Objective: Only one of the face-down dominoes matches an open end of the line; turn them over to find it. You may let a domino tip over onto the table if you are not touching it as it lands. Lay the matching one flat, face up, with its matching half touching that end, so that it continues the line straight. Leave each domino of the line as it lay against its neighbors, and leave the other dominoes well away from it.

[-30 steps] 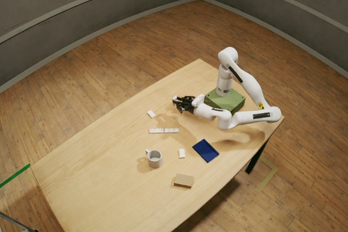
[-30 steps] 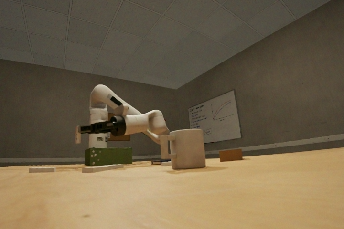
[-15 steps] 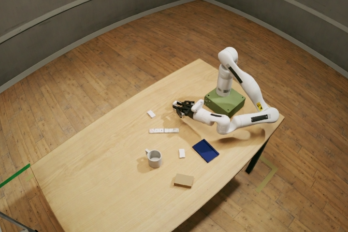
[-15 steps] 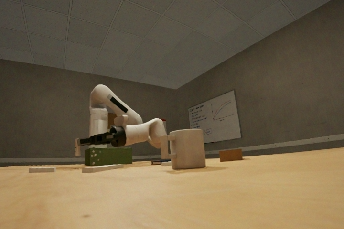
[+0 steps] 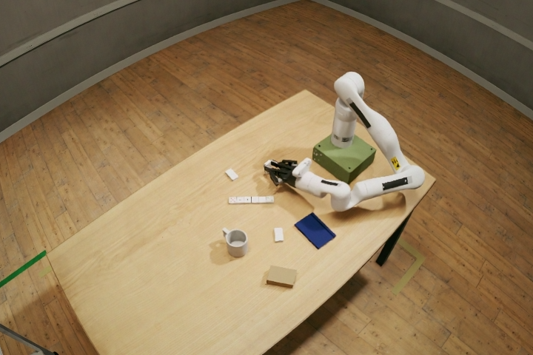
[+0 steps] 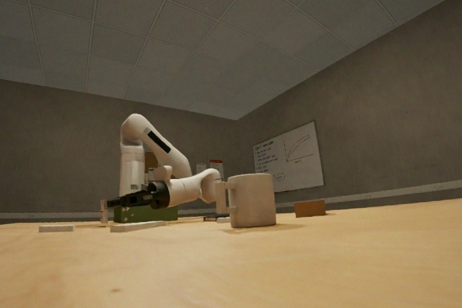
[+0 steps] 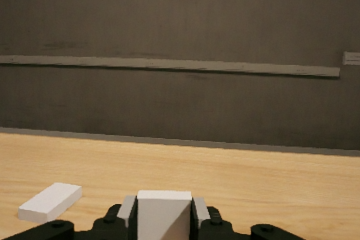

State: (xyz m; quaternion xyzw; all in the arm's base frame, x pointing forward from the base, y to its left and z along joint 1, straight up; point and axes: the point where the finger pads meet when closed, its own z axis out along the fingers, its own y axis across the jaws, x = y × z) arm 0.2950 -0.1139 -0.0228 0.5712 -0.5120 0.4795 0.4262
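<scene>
While the top view showed the gripper [image 5: 271, 170] centre frame pinching 1 domino [image 5: 268, 163] above the line [image 5: 251, 200], the exterior view had that domino upright at left, its lower edge near the table [image 6: 311, 254]. At the wrist view's bottom edge, the fingers clamped its sides; releasing before it tips seemed wise
</scene>
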